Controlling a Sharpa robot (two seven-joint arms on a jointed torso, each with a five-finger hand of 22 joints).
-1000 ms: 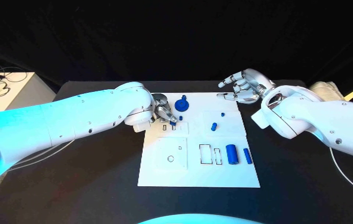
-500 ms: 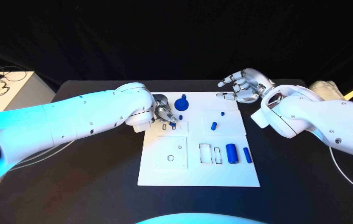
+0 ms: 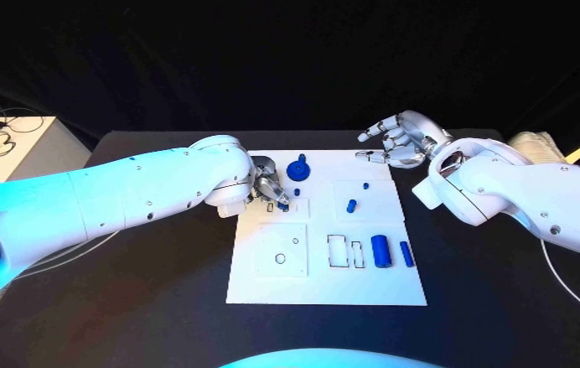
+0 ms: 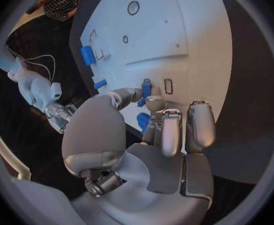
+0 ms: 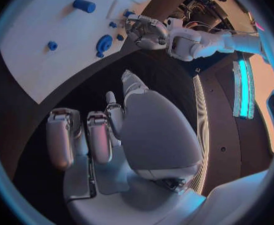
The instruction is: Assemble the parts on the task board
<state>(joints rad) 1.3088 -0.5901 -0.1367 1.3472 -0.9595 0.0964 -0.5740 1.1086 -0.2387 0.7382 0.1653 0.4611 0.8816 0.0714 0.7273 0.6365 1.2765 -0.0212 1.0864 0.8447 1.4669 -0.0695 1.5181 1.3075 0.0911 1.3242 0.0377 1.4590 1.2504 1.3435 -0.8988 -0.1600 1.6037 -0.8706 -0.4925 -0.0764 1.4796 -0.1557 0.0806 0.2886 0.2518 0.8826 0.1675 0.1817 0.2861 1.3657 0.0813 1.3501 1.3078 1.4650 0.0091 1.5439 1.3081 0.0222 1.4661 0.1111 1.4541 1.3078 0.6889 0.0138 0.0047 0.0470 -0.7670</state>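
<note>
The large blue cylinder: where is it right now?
In the head view the large blue cylinder lies on the task board, toward its right side, between an empty rectangular slot and a thinner blue bar.

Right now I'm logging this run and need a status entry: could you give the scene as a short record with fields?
left hand: the left hand pinches a small blue part over the slots at the board's upper left
right hand: the right hand is off the board's far right corner, fingers apart, holding nothing
task board: the white task board lies mid-table
loose parts: a blue cylinder and a slimmer blue bar lie at lower right
round part: a blue disc part sits near the top edge
</note>
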